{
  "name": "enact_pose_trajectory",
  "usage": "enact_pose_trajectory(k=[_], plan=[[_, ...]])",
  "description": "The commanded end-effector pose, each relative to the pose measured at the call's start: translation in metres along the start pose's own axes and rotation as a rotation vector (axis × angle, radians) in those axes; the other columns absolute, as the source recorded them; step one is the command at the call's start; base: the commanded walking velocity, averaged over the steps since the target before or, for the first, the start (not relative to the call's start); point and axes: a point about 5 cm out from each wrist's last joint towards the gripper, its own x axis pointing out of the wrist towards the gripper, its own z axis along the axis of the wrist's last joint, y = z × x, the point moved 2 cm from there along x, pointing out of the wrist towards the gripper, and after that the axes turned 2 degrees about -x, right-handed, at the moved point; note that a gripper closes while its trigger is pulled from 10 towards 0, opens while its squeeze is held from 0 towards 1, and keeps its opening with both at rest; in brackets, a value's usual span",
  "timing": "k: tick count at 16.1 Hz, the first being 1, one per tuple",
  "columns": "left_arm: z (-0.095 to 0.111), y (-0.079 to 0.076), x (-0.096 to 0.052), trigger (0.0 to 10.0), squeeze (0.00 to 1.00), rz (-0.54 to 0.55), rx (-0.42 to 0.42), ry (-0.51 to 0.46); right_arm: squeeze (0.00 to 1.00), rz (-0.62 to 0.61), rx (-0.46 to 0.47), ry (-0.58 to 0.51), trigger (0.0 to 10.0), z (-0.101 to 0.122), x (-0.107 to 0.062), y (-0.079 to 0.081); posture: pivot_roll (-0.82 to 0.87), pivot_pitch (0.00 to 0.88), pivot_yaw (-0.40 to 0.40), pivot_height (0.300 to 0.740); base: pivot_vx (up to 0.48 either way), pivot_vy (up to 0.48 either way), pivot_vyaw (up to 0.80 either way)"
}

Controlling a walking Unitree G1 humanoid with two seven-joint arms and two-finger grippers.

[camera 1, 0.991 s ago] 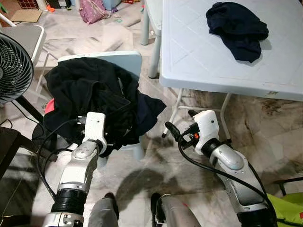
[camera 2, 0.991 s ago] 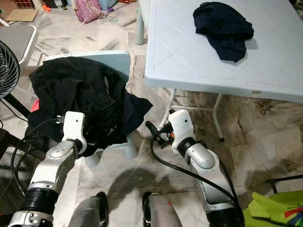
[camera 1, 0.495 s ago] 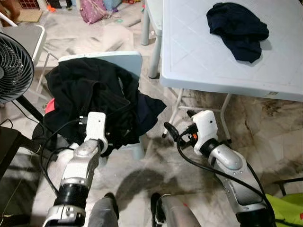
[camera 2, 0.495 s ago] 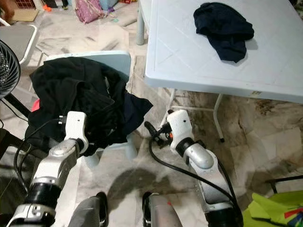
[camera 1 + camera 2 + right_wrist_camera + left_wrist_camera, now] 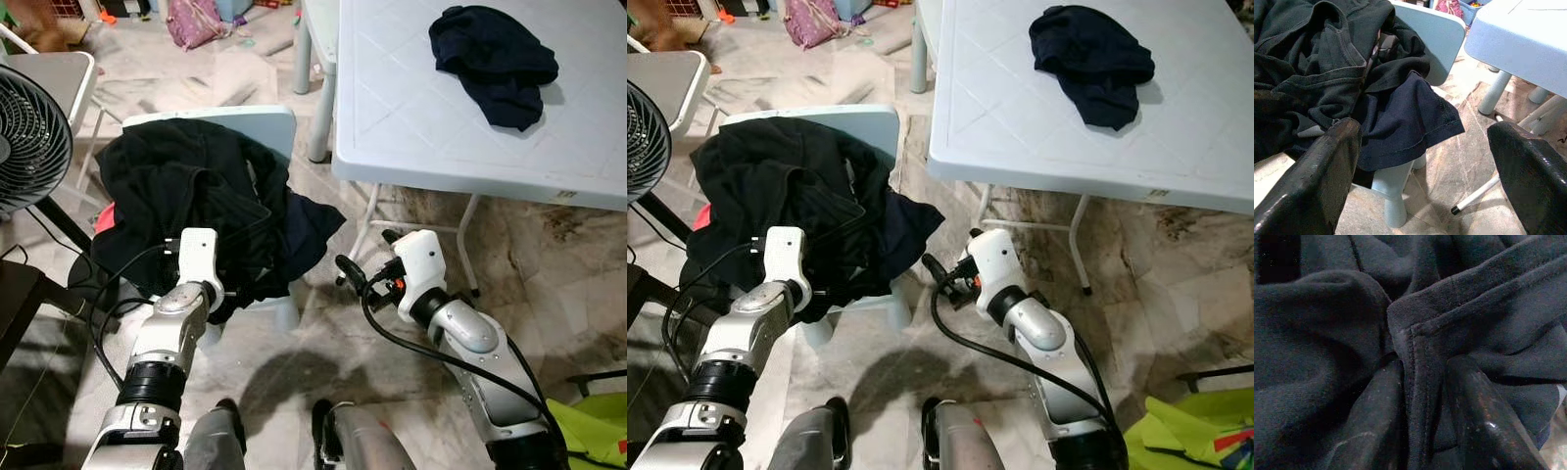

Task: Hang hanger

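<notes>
Your left gripper [image 5: 1422, 396] stayed pinched on a fold of the black clothes [image 5: 186, 191]. Your right gripper [image 5: 1425, 161], fingers spread wide, crept closer to the chair [image 5: 265, 122]. No hanger spotted, so hanging hadn't started.

A: What's the count?
B: One pale blue chair [image 5: 257, 125], one white table [image 5: 421, 117], one fan [image 5: 29, 137].
A: Clothes?
B: One dark pile [image 5: 186, 206] on the chair, one dark garment [image 5: 495, 59] on the table
</notes>
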Motion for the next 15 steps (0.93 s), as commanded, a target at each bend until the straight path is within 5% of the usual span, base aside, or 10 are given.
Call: enact_pose_trajectory(k=[1, 5, 9, 15], plan=[[-0.007, 0.000, 0.001, 0.0, 0.00, -0.011, -0.005, 0.028, 0.00, 0.010, -0.001, 0.015, 10.0, -0.004, -0.001, 0.001, -0.08, 0.202, -0.102, 0.740, 0.000, 0.000, 0.00], [-0.010, 0.000, 0.001, 0.0, 0.00, -0.020, 0.004, 0.035, 0.00, 0.011, -0.003, 0.021, 10.0, -0.005, -0.001, 0.001, -0.08, 0.202, -0.102, 0.740, 0.000, 0.000, 0.00], [0.002, -0.002, 0.000, 0.0, 0.00, -0.022, 0.034, -0.073, 0.00, 0.008, -0.003, 0.022, 10.0, -0.006, 0.001, 0.001, -0.08, 0.188, -0.099, 0.740, 0.000, 0.000, 0.00], [0.044, -0.010, -0.013, 0.0, 0.00, -0.036, 0.293, -0.416, 0.00, -0.019, 0.008, -0.020, 10.0, 0.000, 0.016, -0.001, -0.04, 0.138, -0.078, 0.740, 0.000, 0.000, 0.00]])
